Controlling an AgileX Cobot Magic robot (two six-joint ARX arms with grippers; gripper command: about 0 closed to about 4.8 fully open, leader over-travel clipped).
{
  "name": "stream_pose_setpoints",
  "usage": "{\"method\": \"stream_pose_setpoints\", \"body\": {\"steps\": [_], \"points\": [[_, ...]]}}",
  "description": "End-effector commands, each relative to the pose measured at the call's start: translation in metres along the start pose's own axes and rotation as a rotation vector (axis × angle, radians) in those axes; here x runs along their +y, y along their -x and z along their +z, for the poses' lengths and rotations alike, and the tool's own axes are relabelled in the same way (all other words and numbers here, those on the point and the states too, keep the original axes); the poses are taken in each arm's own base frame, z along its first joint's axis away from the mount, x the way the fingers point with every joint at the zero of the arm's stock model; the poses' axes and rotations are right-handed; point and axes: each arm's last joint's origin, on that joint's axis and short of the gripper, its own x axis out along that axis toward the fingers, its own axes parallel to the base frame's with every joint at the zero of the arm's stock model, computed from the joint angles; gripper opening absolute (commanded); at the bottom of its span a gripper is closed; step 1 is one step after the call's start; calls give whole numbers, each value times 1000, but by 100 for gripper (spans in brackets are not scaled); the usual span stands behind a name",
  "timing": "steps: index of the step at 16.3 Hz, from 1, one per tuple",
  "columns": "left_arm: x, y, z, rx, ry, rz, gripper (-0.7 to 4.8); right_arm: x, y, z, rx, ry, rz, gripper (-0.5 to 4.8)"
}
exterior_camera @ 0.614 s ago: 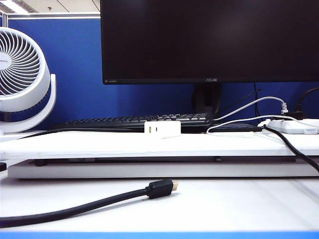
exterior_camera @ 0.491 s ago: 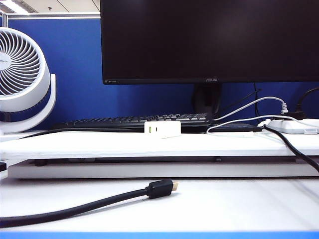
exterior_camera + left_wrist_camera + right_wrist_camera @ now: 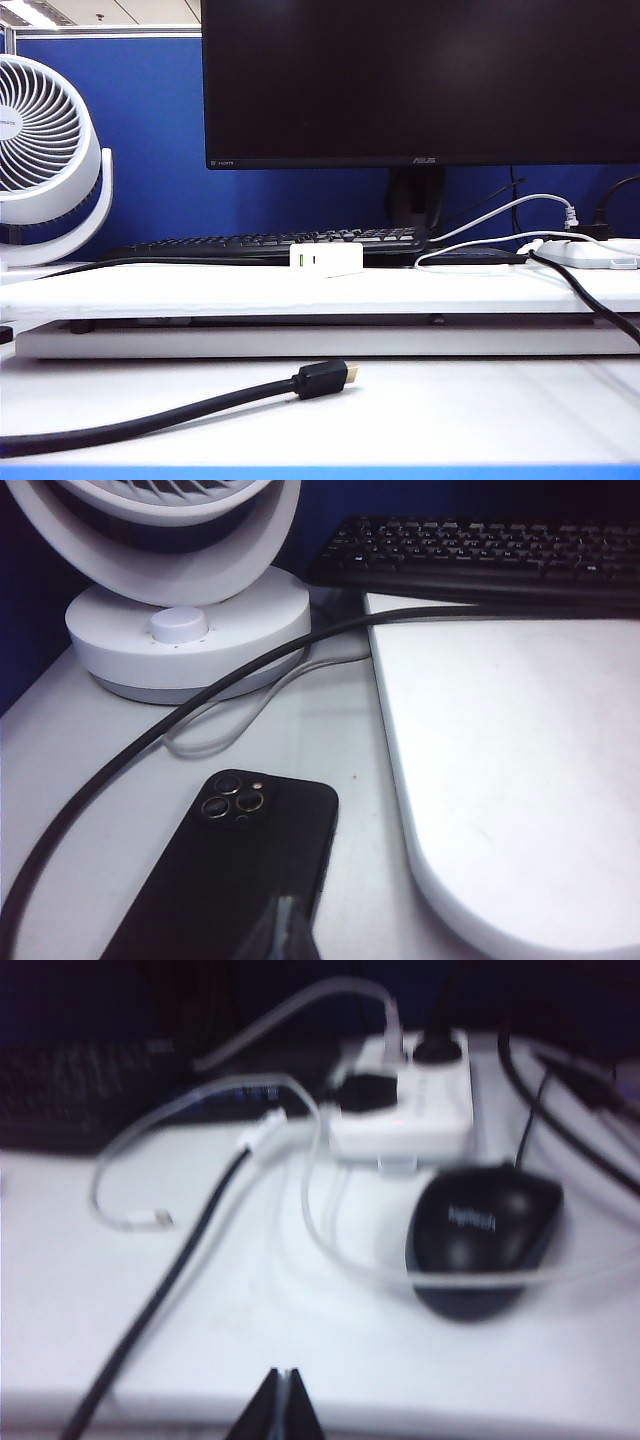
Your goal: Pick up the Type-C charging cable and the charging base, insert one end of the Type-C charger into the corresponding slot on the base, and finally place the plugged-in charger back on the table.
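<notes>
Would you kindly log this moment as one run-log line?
phase: not started | left gripper: shut, over phone | right gripper: shut, near mouse | charging base: on slab | Type-C charging cable: unplugged

Blue partition wall [image 3: 150,120] behind — ceiling lights [image 3: 30,14] (top corner) glowing.

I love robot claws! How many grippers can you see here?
2. The left gripper, jaws shut, is over the phone near the fan. The right gripper, jaws shut, is above the table, before the mouse. Neither shows in the exterior view.
</notes>
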Motion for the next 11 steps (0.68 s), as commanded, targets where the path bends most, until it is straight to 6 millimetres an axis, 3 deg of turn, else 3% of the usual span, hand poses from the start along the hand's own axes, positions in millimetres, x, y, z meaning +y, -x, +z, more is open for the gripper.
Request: {"method": "stream_pose_setpoints", "body": {"steps": [1,2,3,7,11], "points": [[0,1,12,-115,84,2,-4,1,5,19,-88,-2,-12,-1],[1,3,17,-137,120,8,-4,2,7,28,-115,-16,-20,-1],[2,9,34,-178,192,36,-4,4,16,52,-179,-43,-32,-1],[5,20,82,-293,215,55,-4,9,25,103,-227,-44,-25,-1],[5,6,140,-287,211,52,-4,16,15,167,-238,-44,-16,-2]]}}
